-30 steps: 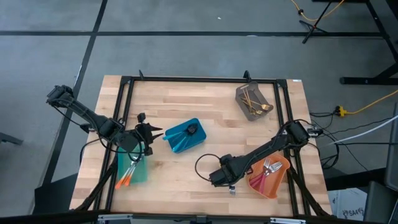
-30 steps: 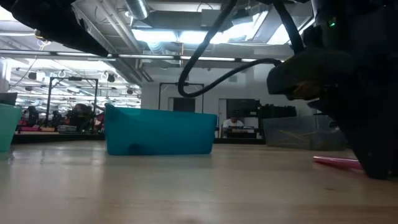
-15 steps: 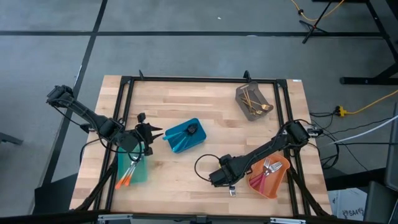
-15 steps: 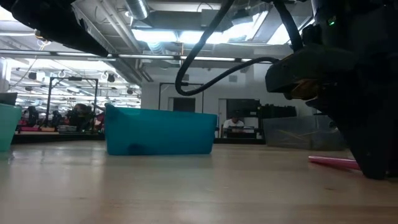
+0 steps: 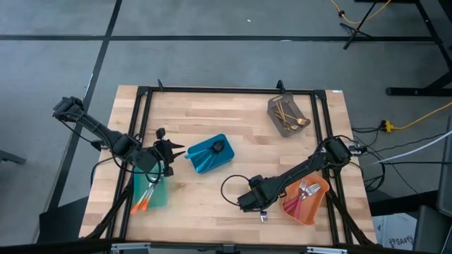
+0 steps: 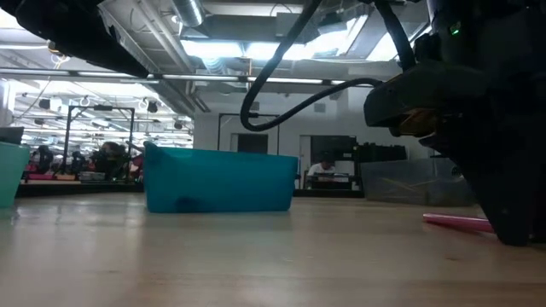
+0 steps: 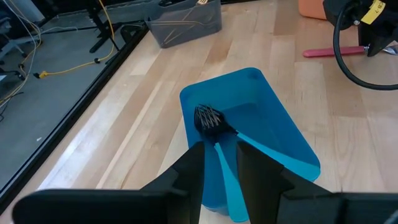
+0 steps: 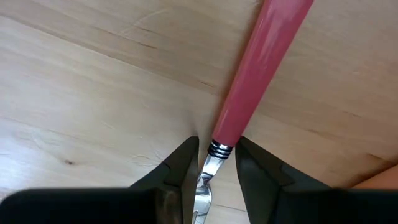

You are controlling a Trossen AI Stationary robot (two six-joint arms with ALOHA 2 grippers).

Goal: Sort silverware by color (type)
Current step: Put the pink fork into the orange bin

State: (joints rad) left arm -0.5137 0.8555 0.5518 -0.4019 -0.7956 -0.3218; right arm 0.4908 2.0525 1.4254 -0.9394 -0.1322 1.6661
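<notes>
A pink-handled fork (image 8: pixel 261 68) lies flat on the table (image 5: pixel 212 113) just left of the orange bin (image 5: pixel 313 212); it also shows in the high view (image 5: pixel 263 216) and the low view (image 6: pixel 456 222). My right gripper (image 8: pixel 216 142) points straight down over it, open, with a finger on each side of the metal neck where the handle ends. My left gripper (image 7: pixel 219 146) is open at the near-left end of the blue bin (image 7: pixel 280 124), holding nothing. A blue-handled fork (image 7: pixel 208 118) lies inside that bin. My right gripper straddles the fork's collar (image 8: pixel 219 148) from above, fingers across the fork. One fingertip (image 8: pixel 244 146) stands right at the handle's end; whether it touches I cannot tell. A gap shows at the other finger. The fork rests flat on the table.
A teal bin (image 5: pixel 161 201) with orange-handled utensils sits under my left arm. The orange bin holds pink-handled forks. A grey bin (image 5: pixel 272 106) with gold utensils stands at the far right. A black frame (image 5: pixel 212 89) runs around the table top.
</notes>
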